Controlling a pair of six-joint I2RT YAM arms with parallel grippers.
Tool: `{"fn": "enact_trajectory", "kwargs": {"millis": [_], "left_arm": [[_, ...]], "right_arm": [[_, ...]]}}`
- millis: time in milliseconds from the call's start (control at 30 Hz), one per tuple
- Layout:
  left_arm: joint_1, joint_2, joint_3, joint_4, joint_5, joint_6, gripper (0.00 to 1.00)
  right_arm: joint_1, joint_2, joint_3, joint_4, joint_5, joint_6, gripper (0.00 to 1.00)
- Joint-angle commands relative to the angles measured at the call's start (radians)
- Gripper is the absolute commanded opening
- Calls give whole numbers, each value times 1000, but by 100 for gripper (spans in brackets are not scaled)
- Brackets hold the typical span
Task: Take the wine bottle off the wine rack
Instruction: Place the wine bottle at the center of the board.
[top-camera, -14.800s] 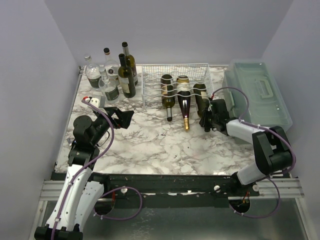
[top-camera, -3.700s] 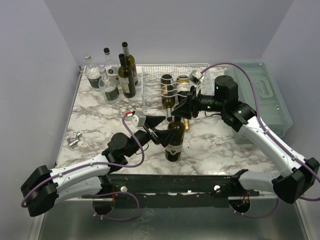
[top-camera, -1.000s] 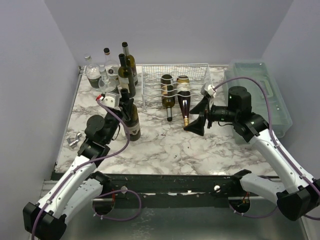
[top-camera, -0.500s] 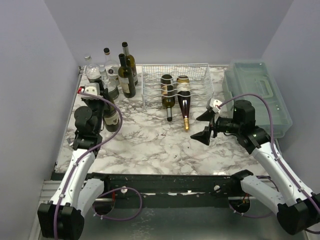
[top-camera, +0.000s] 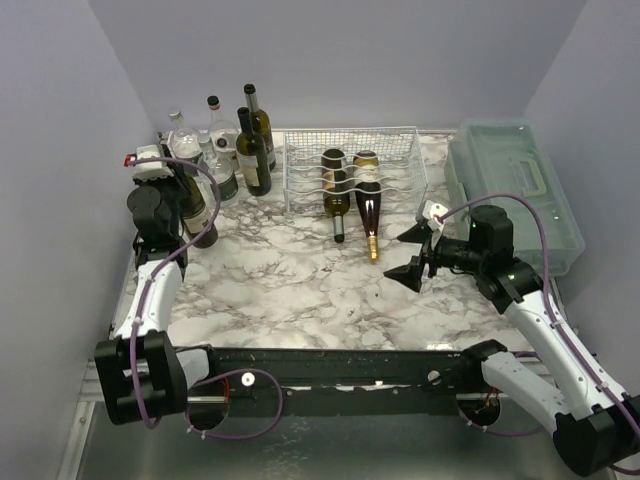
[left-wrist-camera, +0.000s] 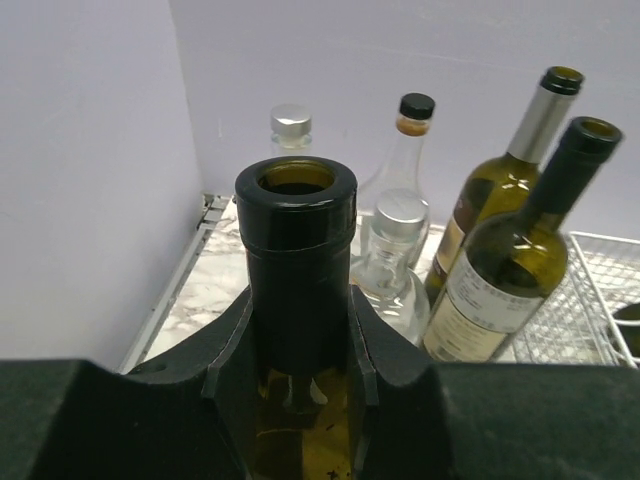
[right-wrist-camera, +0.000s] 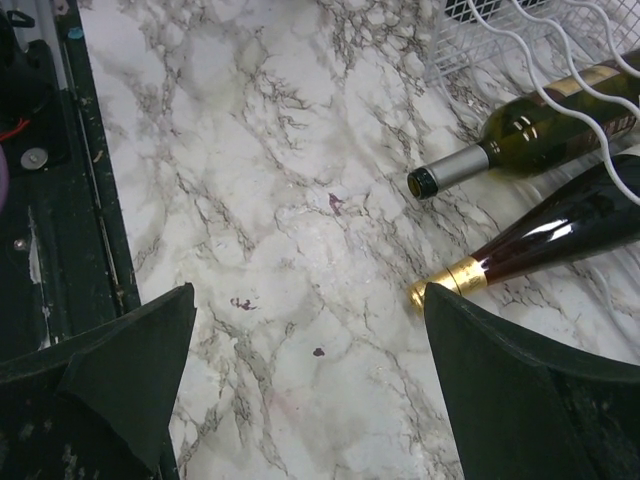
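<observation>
My left gripper (top-camera: 183, 187) is shut on the neck of an upright green wine bottle (top-camera: 198, 215) at the table's left rear, close beside a group of standing bottles. In the left wrist view both fingers (left-wrist-camera: 225, 350) press the wine bottle's dark foil neck (left-wrist-camera: 297, 270). The white wire wine rack (top-camera: 395, 150) stands at the back centre with two bottles lying in it, a green one (top-camera: 334, 195) and a dark red one with a gold neck (top-camera: 368, 208). My right gripper (top-camera: 413, 255) hangs open over bare marble right of the gold neck (right-wrist-camera: 450, 285).
Several standing bottles (top-camera: 252, 140) crowd the rear left corner, right behind the held bottle. A translucent box with a handle (top-camera: 515, 185) sits along the right edge. The left wall is close to the left arm.
The left arm has carried the upright bottle left and back, up to the bottle group. The right gripper has risen and opened.
</observation>
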Motion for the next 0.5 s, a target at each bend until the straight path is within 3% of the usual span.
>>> {"fn": "enact_trajectory", "kwargs": {"millis": [0,467], "left_arm": [[58,84,96,228,55,-33,0],[93,359,221,428,66,35,0]], "right_arm": [[-8,4,-10,9,35,-33,99],[-22,77,8,-38,70,-88,99]]}}
